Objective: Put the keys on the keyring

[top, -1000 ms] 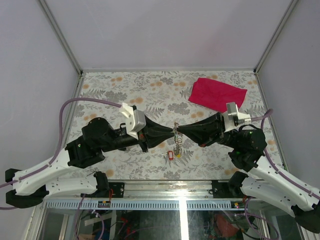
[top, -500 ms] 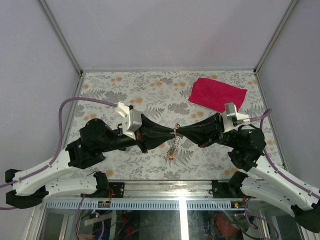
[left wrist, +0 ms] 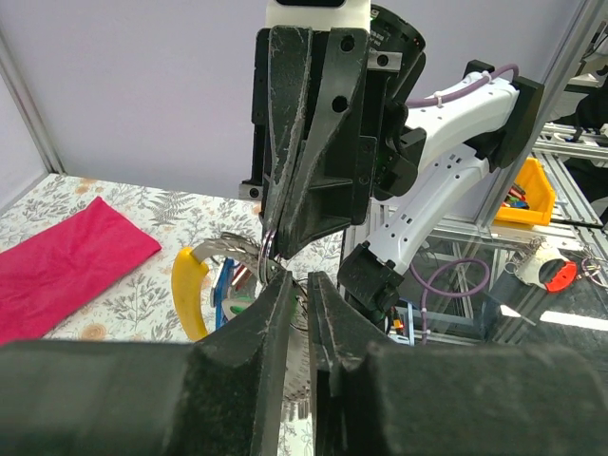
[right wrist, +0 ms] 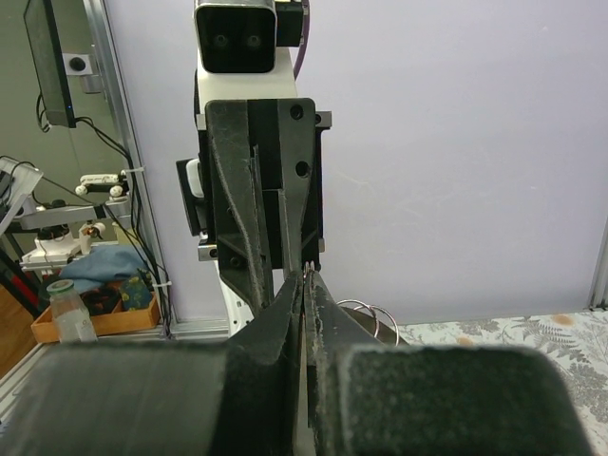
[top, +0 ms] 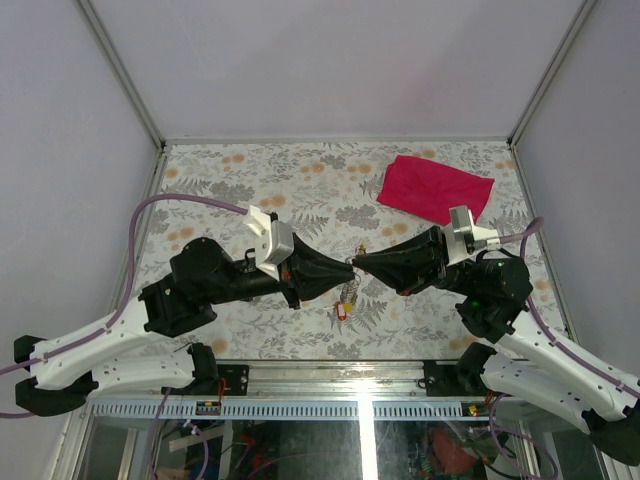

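Note:
Above the middle of the table my two grippers meet tip to tip. The right gripper (top: 357, 263) (right wrist: 306, 274) is shut on the thin silvery wire of the keyring (top: 349, 288) (left wrist: 268, 243). The ring's yellow tag (left wrist: 188, 290) and blue tag (left wrist: 226, 285) hang below it, and two more loops (right wrist: 372, 318) show behind my right fingers. The left gripper (top: 343, 270) (left wrist: 302, 278) sits right at the ring. Its jaws stand a narrow gap apart, and I cannot make out whether anything is pinched in them. A small red-tagged key (top: 341, 310) is low under the bundle.
A red cloth (top: 433, 187) (left wrist: 66, 261) lies at the far right of the flowered table (top: 230, 180). Metal frame posts and grey walls close in the back and sides. Both arm bases stand at the near edge.
The left wrist has turned and shifted slightly, its tip still at the ring. The right gripper has kept its hold and barely moved. The hanging bundle swung a little.

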Available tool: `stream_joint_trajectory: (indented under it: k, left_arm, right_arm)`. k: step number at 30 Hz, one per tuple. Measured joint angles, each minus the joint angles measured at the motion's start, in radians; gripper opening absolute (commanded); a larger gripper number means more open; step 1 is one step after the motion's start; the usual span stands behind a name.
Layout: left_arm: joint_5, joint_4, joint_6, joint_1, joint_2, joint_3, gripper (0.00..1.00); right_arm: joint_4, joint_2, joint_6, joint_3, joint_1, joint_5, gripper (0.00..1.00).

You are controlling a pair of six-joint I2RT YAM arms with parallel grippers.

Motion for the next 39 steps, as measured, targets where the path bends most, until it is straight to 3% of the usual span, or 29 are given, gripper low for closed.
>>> stream_joint_trajectory:
  k: [8, 16, 22, 24, 25, 35, 39]
  left_arm:
    - [0.008, 0.0, -0.002, 0.0, 0.001, 0.0, 0.0]
    - [0.018, -0.008, -0.003, 0.0, -0.003, 0.005, 0.0]
    - [0.034, -0.103, 0.025, 0.0, 0.024, 0.091, 0.0]
    - [0.037, -0.145, 0.04, 0.0, 0.033, 0.126, 0.0]
    - [0.041, -0.17, 0.05, 0.0, 0.037, 0.143, 0.0]
    - [0.054, -0.296, 0.085, 0.0, 0.061, 0.187, 0.0]
    - [0.007, -0.296, 0.06, 0.0, 0.046, 0.155, 0.09]
  right_arm:
    - [0.003, -0.001, 0.0, 0.0, 0.0, -0.014, 0.0]
    - [-0.011, -0.009, -0.01, 0.0, 0.0, -0.022, 0.0]
    - [-0.136, -0.04, -0.068, 0.006, 0.0, -0.038, 0.14]
    - [-0.19, -0.055, -0.096, 0.018, 0.0, -0.038, 0.01]
    - [-0.212, -0.063, -0.111, 0.026, 0.0, -0.037, 0.0]
    - [-0.332, -0.121, -0.18, 0.068, 0.0, -0.001, 0.0]
    - [-0.517, -0.162, -0.225, 0.095, 0.0, 0.12, 0.07]
